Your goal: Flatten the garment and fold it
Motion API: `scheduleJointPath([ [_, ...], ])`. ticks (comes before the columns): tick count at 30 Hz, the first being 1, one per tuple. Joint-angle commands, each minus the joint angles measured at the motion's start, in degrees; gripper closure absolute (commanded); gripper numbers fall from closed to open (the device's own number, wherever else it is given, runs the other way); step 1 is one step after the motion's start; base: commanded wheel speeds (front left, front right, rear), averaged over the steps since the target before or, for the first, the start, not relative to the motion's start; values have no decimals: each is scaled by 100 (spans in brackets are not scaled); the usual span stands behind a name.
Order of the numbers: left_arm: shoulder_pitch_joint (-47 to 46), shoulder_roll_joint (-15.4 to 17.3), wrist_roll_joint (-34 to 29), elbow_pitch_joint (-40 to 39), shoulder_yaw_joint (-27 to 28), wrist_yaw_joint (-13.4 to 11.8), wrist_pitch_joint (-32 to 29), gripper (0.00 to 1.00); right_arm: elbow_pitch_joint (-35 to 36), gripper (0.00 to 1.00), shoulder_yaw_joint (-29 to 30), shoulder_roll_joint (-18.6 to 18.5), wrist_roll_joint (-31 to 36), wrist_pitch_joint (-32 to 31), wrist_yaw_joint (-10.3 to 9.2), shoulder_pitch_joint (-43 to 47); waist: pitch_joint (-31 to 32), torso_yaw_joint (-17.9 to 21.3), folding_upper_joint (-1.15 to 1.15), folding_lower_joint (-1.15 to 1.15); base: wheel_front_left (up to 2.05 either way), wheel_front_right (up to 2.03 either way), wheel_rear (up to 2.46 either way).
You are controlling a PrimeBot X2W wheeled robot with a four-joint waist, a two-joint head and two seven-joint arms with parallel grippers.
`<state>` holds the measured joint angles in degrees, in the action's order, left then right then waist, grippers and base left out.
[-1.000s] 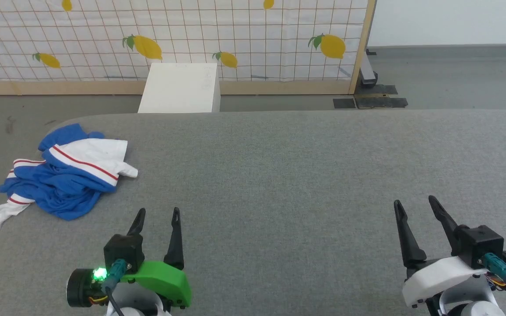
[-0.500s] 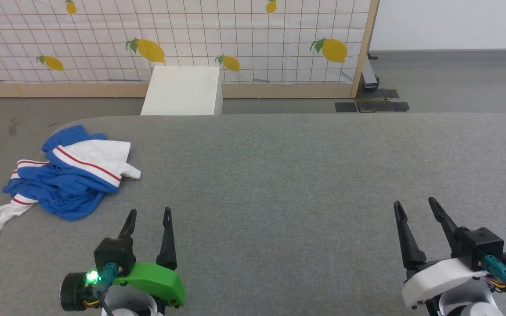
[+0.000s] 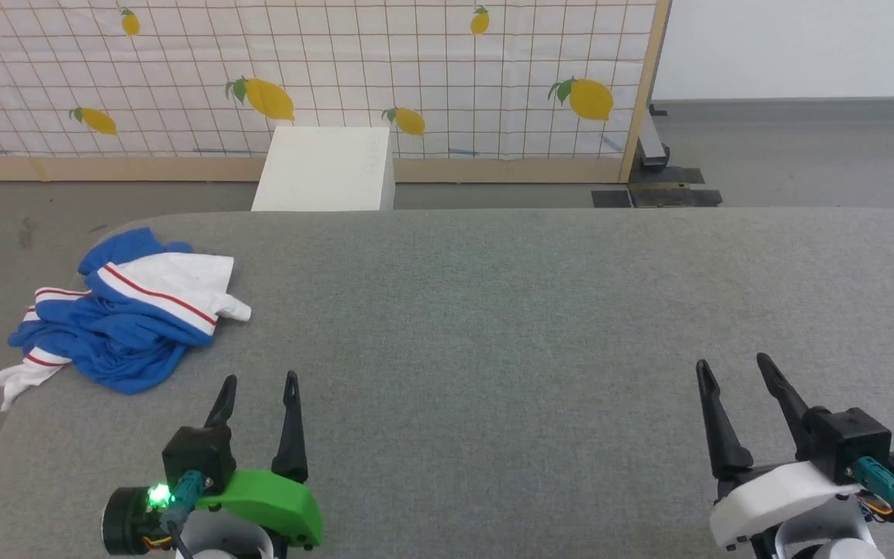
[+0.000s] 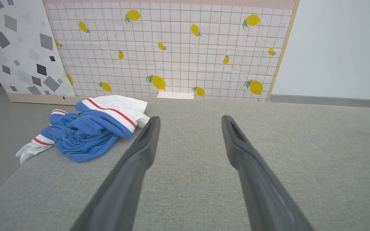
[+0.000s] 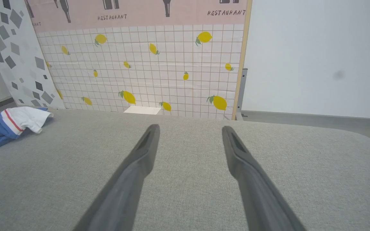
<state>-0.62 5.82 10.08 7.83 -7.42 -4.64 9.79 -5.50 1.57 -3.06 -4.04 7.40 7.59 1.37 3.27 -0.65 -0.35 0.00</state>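
Moved: the left gripper (image 3: 259,379) sits further to the robot's left and slightly lower in the head view than a second ago. The whole head picture has also slid down a little, which is the camera's shift and not the things'.
Left gripper state: the jaws are spread wide with nothing between them. The two dark fingers point away from the robot over bare grey cloth.
Right gripper state: the right gripper (image 3: 730,362) also has its jaws wide apart and holds nothing. It is at the lower right of the head view, over bare cloth.
Garment place: the garment (image 3: 125,326) lies in a crumpled heap near the far left corner of the table (image 3: 509,310), not flattened.
Garment look: it shows bright blue folds with a white panel on top, edged by a thin red stripe. A white striped end trails off toward the table's left edge.
Gap to left gripper: the heap lies ahead of the fingers and to their left, near but untouched.
Gap to right gripper: well apart, far across the table.
Table: a grey fabric-covered top with rounded corners.
Behind: a lemon-print screen (image 3: 416,78) in a wooden frame stands on the floor, with a white box (image 3: 327,167) in front of it, beyond the table's far edge.
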Motion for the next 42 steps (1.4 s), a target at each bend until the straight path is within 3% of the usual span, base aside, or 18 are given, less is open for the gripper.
scheduleJointPath([
  [1,97,56,70,31,-30,-41,85,0,-30,0,-3,13,-44,58,-7,79,12,-2,26,0,0,0,0],
  [21,113,129,376,168,-287,-173,332,0,-124,0,108,16,-174,239,-9,161,60,-122,31,0,0,0,0],
  [31,-27,215,440,220,-358,-285,461,0,-169,0,227,18,-235,331,-9,239,54,-1240,34,0,0,0,0],
  [35,53,314,493,208,-312,-347,507,0,-216,0,150,18,-336,418,-10,167,72,-1973,35,0,0,0,0],
  [42,157,393,512,83,-236,-417,508,0,-314,0,39,18,-388,489,-10,85,25,-2912,35,0,0,0,0],
])
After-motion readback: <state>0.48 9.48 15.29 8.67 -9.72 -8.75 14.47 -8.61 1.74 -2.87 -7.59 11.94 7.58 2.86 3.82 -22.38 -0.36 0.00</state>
